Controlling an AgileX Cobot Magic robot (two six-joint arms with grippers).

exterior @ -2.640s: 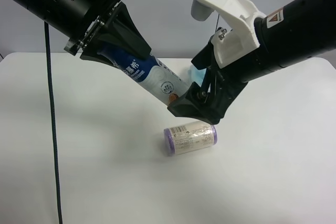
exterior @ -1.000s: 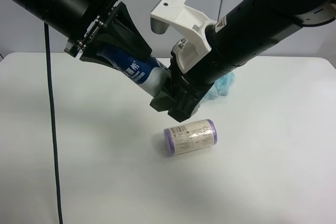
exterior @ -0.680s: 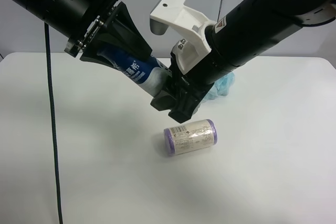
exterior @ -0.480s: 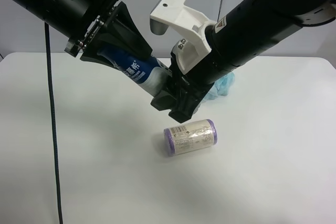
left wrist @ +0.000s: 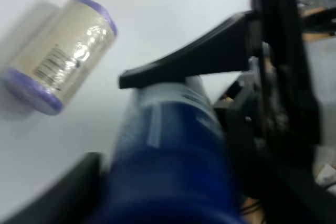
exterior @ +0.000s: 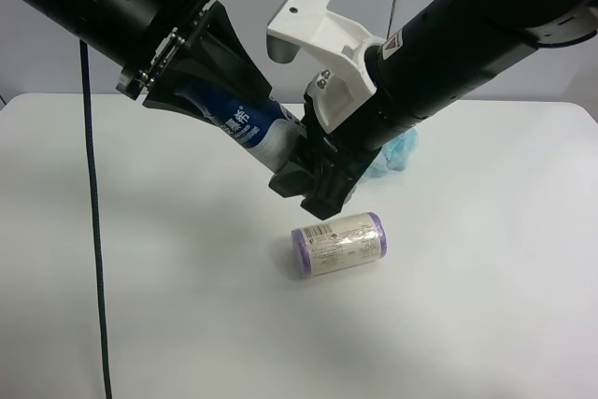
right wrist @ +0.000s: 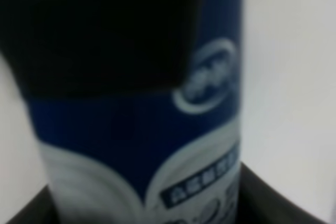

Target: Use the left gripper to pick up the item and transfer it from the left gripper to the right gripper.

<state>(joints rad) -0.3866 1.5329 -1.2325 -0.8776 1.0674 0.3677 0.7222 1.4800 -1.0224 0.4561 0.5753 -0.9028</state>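
The item [exterior: 245, 124], a slim bottle with a blue-and-white label, hangs tilted in the air between the two arms. My left gripper [exterior: 238, 105], on the arm at the exterior high view's left, is shut on its upper part. My right gripper [exterior: 304, 177], with the white bracket [exterior: 318, 21], surrounds its lower end, which is hidden. In the right wrist view the item [right wrist: 136, 140] fills the frame, with dark fingers [right wrist: 273, 203] against both sides. In the left wrist view the item [left wrist: 168, 145] runs up to a black right finger [left wrist: 189, 61] lying on it.
A purple-ended roll [exterior: 338, 244] lies on the white table [exterior: 187, 306] just below the grippers, also in the left wrist view [left wrist: 60, 74]. A light blue mesh pouf [exterior: 400, 150] sits behind the right arm. A black cable [exterior: 93, 231] hangs at the left.
My right gripper has moved left along the item, from its tip to farther up its lower end. For the last second both arms have held nearly still. The roll has not moved.
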